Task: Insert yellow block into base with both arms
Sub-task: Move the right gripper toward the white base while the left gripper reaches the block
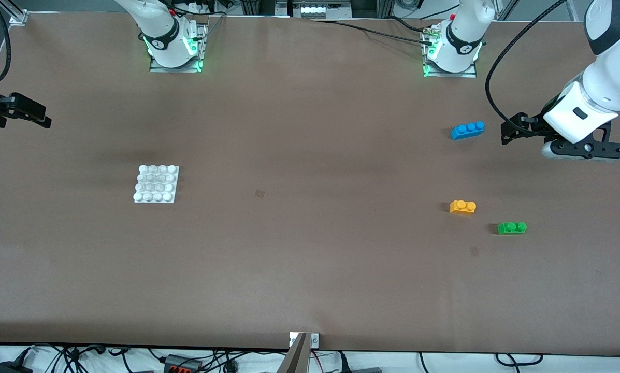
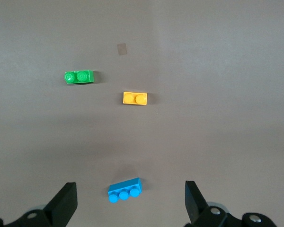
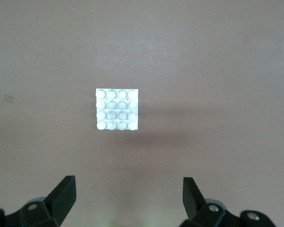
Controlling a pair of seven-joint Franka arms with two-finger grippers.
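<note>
The yellow block (image 1: 463,207) lies on the brown table toward the left arm's end; it also shows in the left wrist view (image 2: 135,98). The white base (image 1: 156,184) lies flat toward the right arm's end and shows in the right wrist view (image 3: 117,109). My left gripper (image 1: 516,130) is open and empty, up over bare table beside the blue brick; its jaws stand wide apart in the left wrist view (image 2: 131,201). My right gripper (image 1: 30,111) is open and empty, up over the table's edge at the right arm's end, apart from the base; its own view (image 3: 128,196) shows its jaws wide apart.
A green two-stud brick (image 1: 512,227) lies beside the yellow block, nearer to the front camera. A blue three-stud brick (image 1: 467,130) lies farther from it. A small dark mark (image 1: 259,194) is mid-table. A metal bracket (image 1: 303,339) sits at the table's front edge.
</note>
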